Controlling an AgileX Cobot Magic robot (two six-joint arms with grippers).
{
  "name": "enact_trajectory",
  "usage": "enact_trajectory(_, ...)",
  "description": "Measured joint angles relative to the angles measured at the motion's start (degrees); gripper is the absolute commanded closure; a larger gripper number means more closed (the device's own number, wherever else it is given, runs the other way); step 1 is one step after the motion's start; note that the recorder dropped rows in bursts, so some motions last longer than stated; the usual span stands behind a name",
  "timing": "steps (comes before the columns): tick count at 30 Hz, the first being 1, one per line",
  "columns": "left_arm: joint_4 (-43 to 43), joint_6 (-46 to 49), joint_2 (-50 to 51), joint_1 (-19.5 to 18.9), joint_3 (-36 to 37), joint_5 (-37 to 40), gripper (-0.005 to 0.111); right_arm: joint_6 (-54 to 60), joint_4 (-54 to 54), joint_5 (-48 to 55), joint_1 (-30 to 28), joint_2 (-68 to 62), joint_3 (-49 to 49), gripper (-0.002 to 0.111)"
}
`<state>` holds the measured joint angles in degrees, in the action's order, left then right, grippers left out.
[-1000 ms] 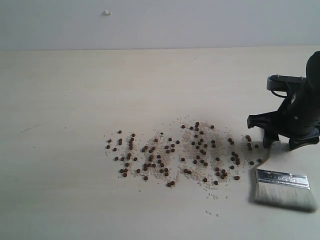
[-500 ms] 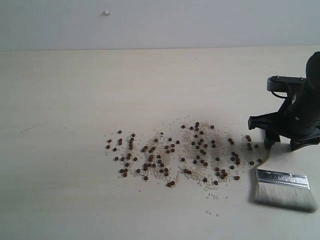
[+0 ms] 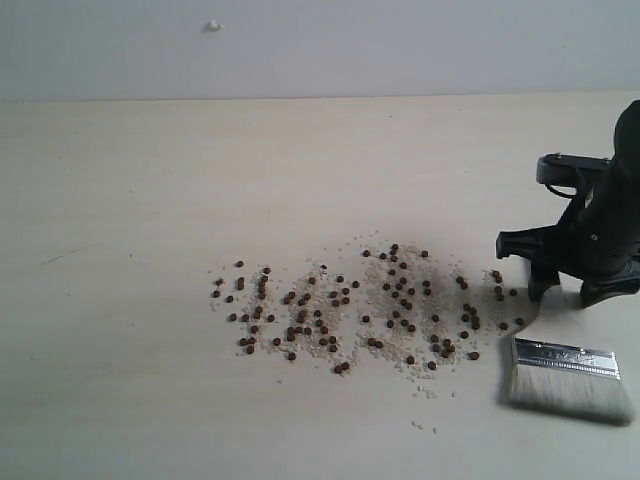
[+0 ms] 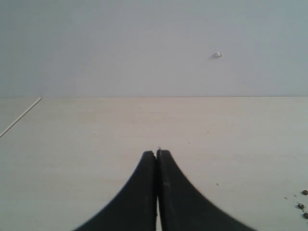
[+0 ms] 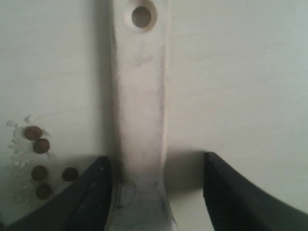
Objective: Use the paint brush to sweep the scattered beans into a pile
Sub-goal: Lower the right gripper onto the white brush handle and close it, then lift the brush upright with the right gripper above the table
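Exterior view: the paint brush lies flat on the pale table, just beside the right end of the beans. The beans are strewn in a loose band among whitish crumbs. The right gripper stands over the brush handle, its jaws spread wide to either side and gripping nothing. Left wrist view: the left gripper has its jaws pressed together, empty, well apart from the brush.
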<state>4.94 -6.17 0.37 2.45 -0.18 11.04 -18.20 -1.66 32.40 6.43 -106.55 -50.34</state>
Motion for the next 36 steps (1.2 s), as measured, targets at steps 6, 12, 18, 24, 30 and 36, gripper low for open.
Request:
enact_trajectory(6, 0.0, 0.0, 0.0, 0.0, 0.0, 0.0, 0.107, 0.0, 0.9, 0.1, 0.0, 0.1, 0.0, 0.082)
enact_trajectory(12, 0.0, 0.0, 0.0, 0.0, 0.0, 0.0, 0.107, 2.2, 1.1, 0.1, 0.0, 0.1, 0.0, 0.087)
enact_trajectory(18, 0.0, 0.0, 0.0, 0.0, 0.0, 0.0, 0.107, 2.9, 1.7, -1.7, 0.0, 0.1, 0.0, 0.087)
enact_trajectory(24, 0.0, 0.0, 0.0, 0.0, 0.0, 0.0, 0.107, 4.9, 1.7, -1.8, 0.0, 0.1, 0.0, 0.105)
enact_trajectory(30, 0.0, 0.0, 0.0, 0.0, 0.0, 0.0, 0.107, 8.4, 1.7, -1.7, 0.0, 0.0, 0.0, 0.108)
enact_trajectory(36, 0.0, 0.0, 0.0, 0.0, 0.0, 0.0, 0.107, 10.5, 1.7, -1.2, 0.0, 0.7, 0.0, 0.108)
